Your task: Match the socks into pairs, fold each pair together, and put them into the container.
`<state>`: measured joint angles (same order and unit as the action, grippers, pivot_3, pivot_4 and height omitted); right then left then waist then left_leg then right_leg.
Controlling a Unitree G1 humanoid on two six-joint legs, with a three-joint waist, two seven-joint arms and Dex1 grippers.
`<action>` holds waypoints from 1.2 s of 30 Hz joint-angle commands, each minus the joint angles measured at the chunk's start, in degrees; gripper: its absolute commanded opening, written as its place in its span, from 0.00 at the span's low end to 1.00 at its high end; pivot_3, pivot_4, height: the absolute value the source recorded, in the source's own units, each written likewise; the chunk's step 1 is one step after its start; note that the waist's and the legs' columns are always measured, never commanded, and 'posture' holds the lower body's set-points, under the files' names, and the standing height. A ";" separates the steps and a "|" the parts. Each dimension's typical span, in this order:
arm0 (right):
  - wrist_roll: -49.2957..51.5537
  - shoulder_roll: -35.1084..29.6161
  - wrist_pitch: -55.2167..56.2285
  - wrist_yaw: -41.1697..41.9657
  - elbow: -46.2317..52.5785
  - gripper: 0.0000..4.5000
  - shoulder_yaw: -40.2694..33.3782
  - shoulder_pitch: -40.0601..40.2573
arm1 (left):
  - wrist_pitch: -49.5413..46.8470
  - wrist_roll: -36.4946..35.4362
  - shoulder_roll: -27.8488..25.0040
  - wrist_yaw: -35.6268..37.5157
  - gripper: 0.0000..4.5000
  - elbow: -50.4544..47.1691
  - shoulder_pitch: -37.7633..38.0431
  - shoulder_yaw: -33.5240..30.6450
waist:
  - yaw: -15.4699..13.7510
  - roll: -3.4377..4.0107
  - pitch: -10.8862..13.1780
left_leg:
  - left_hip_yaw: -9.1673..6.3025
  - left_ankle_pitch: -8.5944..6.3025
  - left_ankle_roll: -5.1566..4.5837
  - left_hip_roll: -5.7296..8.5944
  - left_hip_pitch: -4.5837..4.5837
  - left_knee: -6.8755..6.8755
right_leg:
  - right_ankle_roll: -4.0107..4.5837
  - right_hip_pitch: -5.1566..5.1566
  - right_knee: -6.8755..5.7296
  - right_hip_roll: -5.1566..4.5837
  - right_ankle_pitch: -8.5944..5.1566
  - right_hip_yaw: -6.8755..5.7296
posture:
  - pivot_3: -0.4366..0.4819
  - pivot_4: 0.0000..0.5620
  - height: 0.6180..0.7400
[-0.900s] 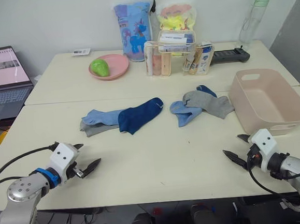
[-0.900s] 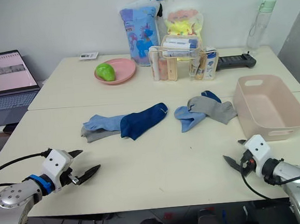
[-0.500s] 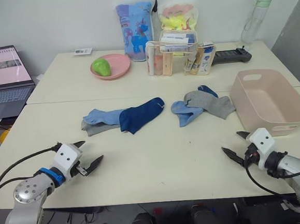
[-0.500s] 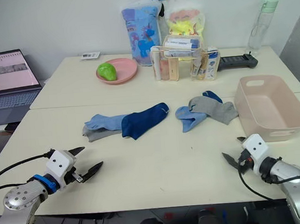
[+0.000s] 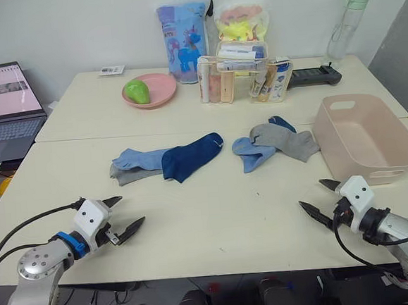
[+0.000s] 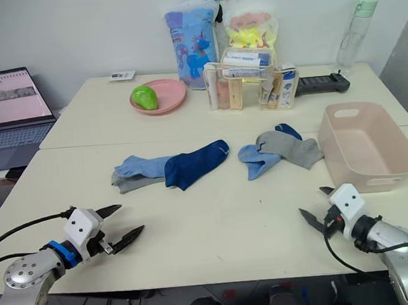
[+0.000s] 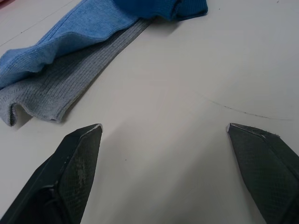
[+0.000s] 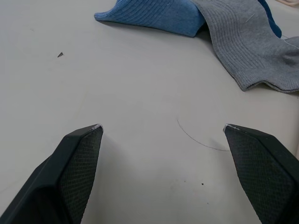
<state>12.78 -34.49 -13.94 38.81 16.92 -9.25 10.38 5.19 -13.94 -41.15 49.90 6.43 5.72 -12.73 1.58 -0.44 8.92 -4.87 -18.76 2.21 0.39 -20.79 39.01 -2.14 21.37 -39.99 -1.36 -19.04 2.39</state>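
Two heaps of socks lie mid-table. The left heap has a light blue sock [image 5: 137, 158] over a grey sock [image 5: 127, 176], with a navy sock [image 5: 190, 156] across them. The right heap has a light blue sock [image 5: 245, 151], a grey sock [image 5: 284, 140] and a navy sock [image 5: 281, 122] peeking out behind. The pink-beige container [image 5: 320, 130] stands empty at the right. My left gripper [image 5: 131, 210] hovers open near the front edge, short of the left heap. My right gripper [image 5: 310, 193] is open too, in front of the container's near corner.
At the back stand a pink plate [image 5: 150, 91] with a green fruit, a clear organiser [image 5: 244, 75] of packets, two printed bags, a bottle [image 5: 341, 28] and a black device [image 5: 311, 77]. A laptop [image 5: 2, 105] sits on the far left.
Both grippers have crept slightly inward over the table, still open and empty. The socks and container have not moved.
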 commanded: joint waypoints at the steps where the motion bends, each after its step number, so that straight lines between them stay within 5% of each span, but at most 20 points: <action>1: 0.50 -0.09 0.56 -0.16 2.88 0.99 -0.52 0.34 | -1.04 -0.59 0.43 1.64 1.00 -1.35 -0.09 1.69 | 0.01 0.00 0.00 | 0.00 0.00 0.00 0.00 0.00 0.00 | 0.00 0.00 0.00 0.00 0.00 0.00 | 0.48 0.27 0.69; 18: 2.98 -0.05 -5.37 0.03 10.75 0.99 2.39 -4.16 | -5.34 -2.08 3.49 0.87 1.00 -5.25 -1.01 3.17 | 0.03 -0.01 0.00 | -0.04 0.00 0.00 0.00 0.00 0.01 | 0.00 0.00 0.00 0.00 0.00 -0.03 | 0.48 0.27 0.69; 36: 0.59 0.19 -2.50 -0.16 6.86 0.99 4.52 -8.30 | -6.35 -3.61 3.63 2.24 1.00 -7.57 -0.13 3.44 | 0.06 -0.02 0.01 | -0.04 0.00 0.00 0.00 -0.01 0.02 | 0.00 0.00 0.00 0.00 0.00 -0.03 | 0.48 0.27 0.69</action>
<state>13.89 -34.33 -17.94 39.15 23.22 -4.32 2.84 -1.03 -16.17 -37.39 51.01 1.23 5.22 -9.45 1.65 -0.47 8.94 -4.91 -18.76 2.21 0.39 -20.80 39.02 -2.14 21.38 -39.98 -1.36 -19.04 2.35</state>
